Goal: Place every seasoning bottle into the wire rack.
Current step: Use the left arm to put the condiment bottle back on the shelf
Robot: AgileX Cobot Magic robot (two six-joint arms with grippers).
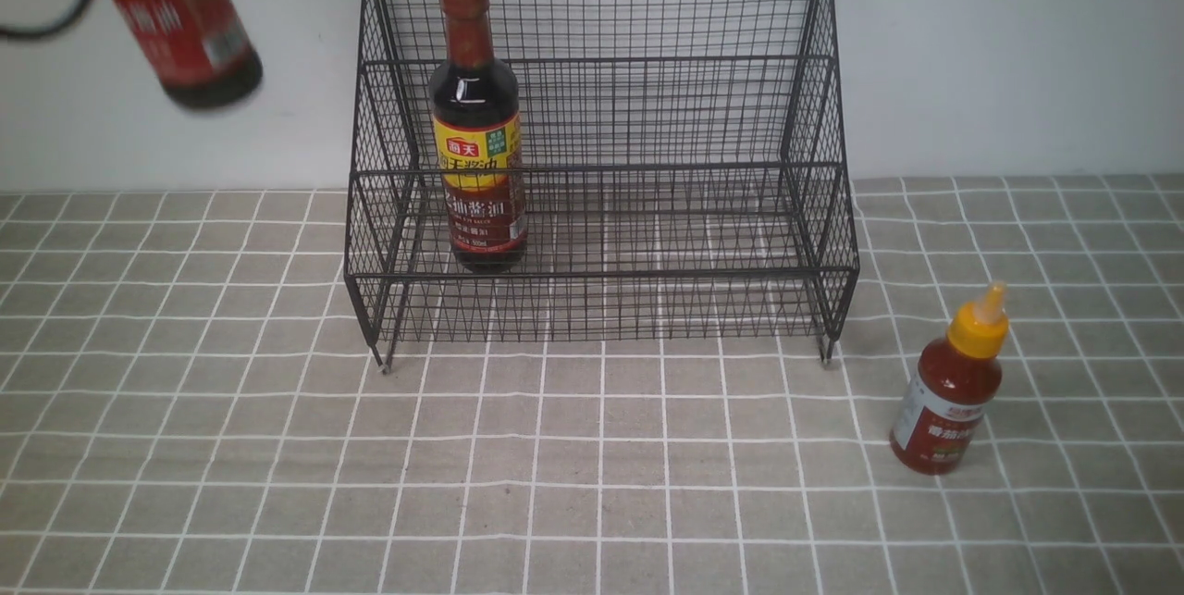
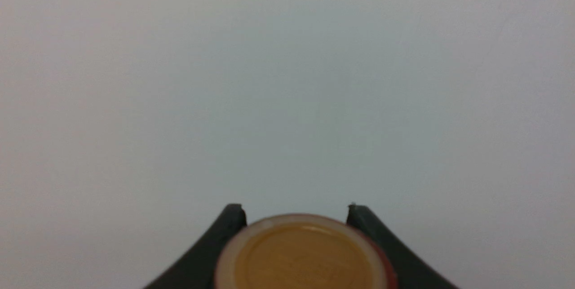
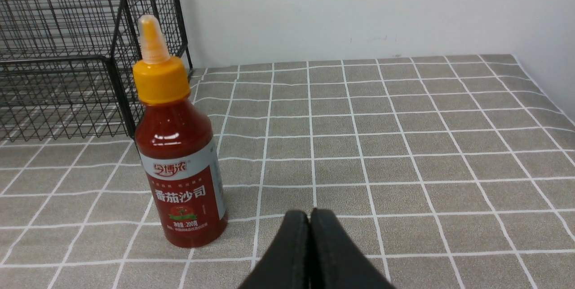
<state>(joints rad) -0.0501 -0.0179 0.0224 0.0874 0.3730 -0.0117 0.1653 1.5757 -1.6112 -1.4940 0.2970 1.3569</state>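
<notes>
One tall soy-sauce bottle (image 1: 476, 128) stands upright in the left part of the black wire rack (image 1: 647, 206), on its lower tier. A second soy-sauce bottle (image 1: 180, 17) hangs tilted high at the upper left, well above the table and left of the rack. In the left wrist view its tan cap (image 2: 301, 255) sits between the two black fingers of my left gripper (image 2: 296, 210), which is shut on it. The short red sauce bottle (image 1: 953, 387) with a yellow nozzle cap stands on the table right of the rack. My right gripper (image 3: 309, 214) is shut and empty, just beside that red bottle (image 3: 179, 154).
A checked grey tablecloth (image 1: 592, 465) covers the table. A white wall (image 1: 1017, 49) rises right behind the rack. A black cable (image 1: 55, 17) loops at the upper left. The table's right edge (image 3: 546, 93) lies near the wall corner.
</notes>
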